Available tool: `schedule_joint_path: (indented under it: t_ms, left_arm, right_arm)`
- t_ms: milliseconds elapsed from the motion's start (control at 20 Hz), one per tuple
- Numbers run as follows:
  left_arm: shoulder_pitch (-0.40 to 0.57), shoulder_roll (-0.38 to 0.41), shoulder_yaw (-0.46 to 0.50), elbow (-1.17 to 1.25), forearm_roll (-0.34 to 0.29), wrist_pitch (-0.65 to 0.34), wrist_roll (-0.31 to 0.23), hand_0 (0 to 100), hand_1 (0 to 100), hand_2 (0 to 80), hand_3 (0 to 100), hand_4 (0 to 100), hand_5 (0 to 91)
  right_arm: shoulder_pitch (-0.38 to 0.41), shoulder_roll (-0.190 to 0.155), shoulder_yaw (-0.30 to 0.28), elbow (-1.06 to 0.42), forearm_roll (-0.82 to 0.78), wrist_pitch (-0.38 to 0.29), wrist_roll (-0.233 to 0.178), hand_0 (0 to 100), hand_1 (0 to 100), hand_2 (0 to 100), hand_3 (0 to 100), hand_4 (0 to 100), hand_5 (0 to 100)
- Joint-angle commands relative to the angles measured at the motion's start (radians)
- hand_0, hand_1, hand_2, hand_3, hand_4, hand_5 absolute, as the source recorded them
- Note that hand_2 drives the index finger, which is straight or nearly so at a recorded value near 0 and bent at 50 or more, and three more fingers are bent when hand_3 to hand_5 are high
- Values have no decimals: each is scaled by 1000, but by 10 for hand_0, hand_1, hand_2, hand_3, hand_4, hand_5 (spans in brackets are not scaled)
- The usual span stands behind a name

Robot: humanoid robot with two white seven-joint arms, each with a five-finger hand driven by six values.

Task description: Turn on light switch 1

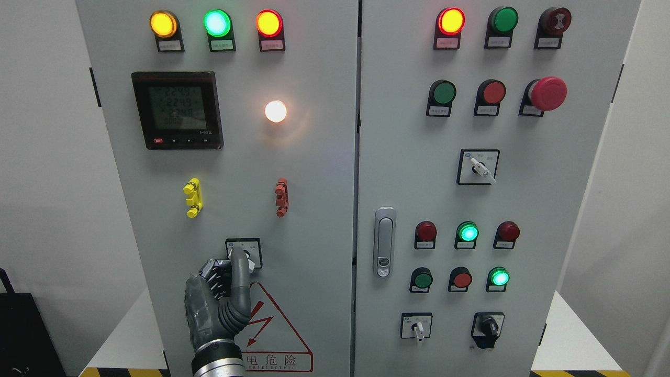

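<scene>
The rotary switch sits on a small square plate low on the left cabinet door. My left hand reaches up from the bottom edge and is shut on its knob. The thumb lies over the knob's middle and the other fingers are curled just left of it. A white tip of the switch's lever shows to the right of the thumb. Higher on the same door a round white lamp glows brightly. The right arm is out of the picture.
The left door also carries three lit lamps on top, a digital meter, a yellow clip, a red clip and a red warning triangle. The right door holds a handle, pushbuttons, a red emergency button and more rotary switches.
</scene>
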Motion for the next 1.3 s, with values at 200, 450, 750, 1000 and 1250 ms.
schedule_joint_path:
  t_ms: [200, 450, 750, 1000, 1250]
  left_arm:
    - [10, 3, -2, -1, 0, -5, 0, 353, 269, 635, 894, 856, 715]
    - [30, 4, -2, -3, 0, -15, -3, 339, 276, 640, 896, 858, 719]
    - [59, 9, -5, -4, -2, -42, -9, 272, 260, 646, 905, 863, 726]
    - [91, 12, -5, -6, -2, -113, -9, 198, 254, 653, 920, 867, 730]
    - [150, 20, -3, -7, -3, -169, -9, 180, 248, 662, 928, 872, 737]
  right_arm:
    - [0, 0, 0, 0, 0, 0, 1, 0, 0, 0, 0, 0, 0]
    - [0, 0, 0, 0, 0, 0, 1, 0, 0, 0, 0, 0, 0]
    - [0, 0, 0, 0, 0, 0, 1, 0, 0, 0, 0, 0, 0]
    - [0, 0, 0, 0, 0, 0, 1, 0, 0, 0, 0, 0, 0]
    - [0, 0, 0, 0, 0, 0, 1, 0, 0, 0, 0, 0, 0]
